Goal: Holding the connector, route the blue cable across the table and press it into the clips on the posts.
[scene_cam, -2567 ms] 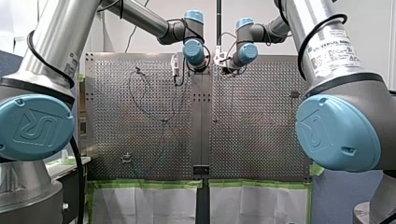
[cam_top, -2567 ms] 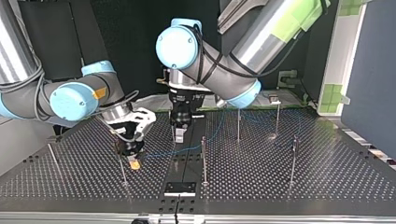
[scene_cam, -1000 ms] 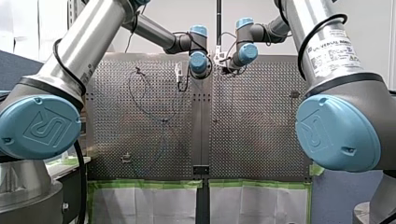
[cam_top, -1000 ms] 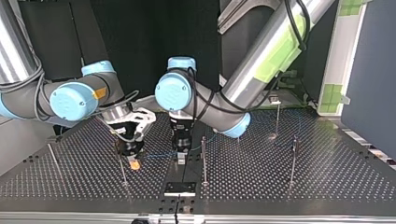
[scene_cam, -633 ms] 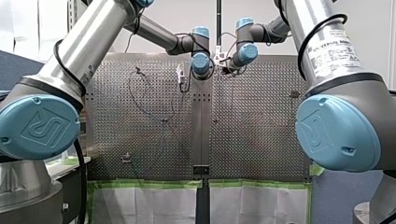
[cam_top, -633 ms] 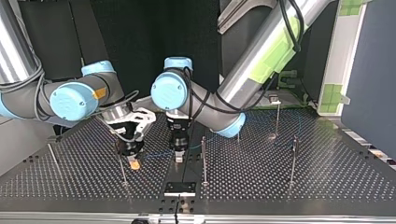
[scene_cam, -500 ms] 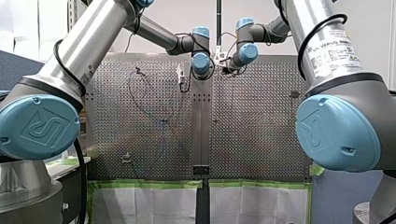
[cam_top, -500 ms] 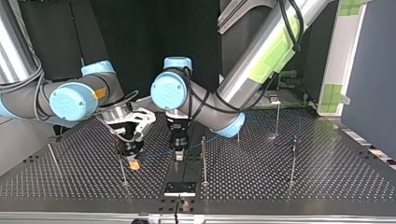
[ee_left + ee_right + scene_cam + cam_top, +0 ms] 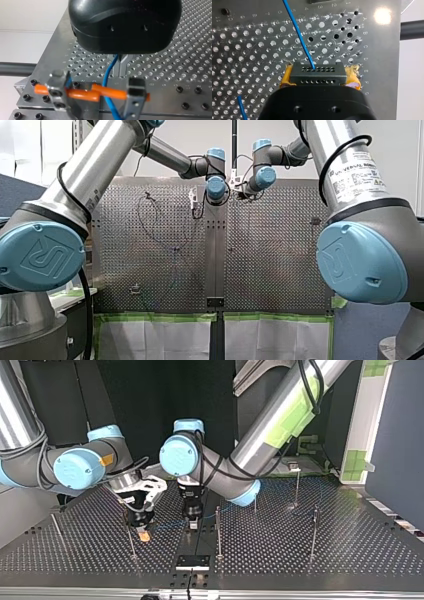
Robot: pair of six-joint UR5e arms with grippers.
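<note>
The black connector (image 9: 315, 73) sits between the yellow pads (image 9: 285, 78) of my right gripper (image 9: 320, 79), which is shut on it. A blue cable (image 9: 298, 33) leaves the connector and runs over the perforated plate. In the top view my right gripper (image 9: 144, 534) hangs low at the left beside a thin post (image 9: 131, 541). My left gripper (image 9: 192, 521) stands just to its right, close to the centre post (image 9: 218, 530). In the left wrist view its metal fingers (image 9: 125, 65) are together, with the blue cable (image 9: 108, 75) coming out between them.
More thin posts (image 9: 313, 530) (image 9: 297, 485) (image 9: 56, 529) stand around the plate. A black block (image 9: 192, 562) sits at the top view's near edge. An orange bar (image 9: 82, 92) with two grey brackets lies ahead of my left gripper. Loose cable (image 9: 150, 227) loops over the front view's left plate.
My left arm has come forward and down from the far middle to the cable beside my right gripper, then nearly stopped. The right arm has not moved.
</note>
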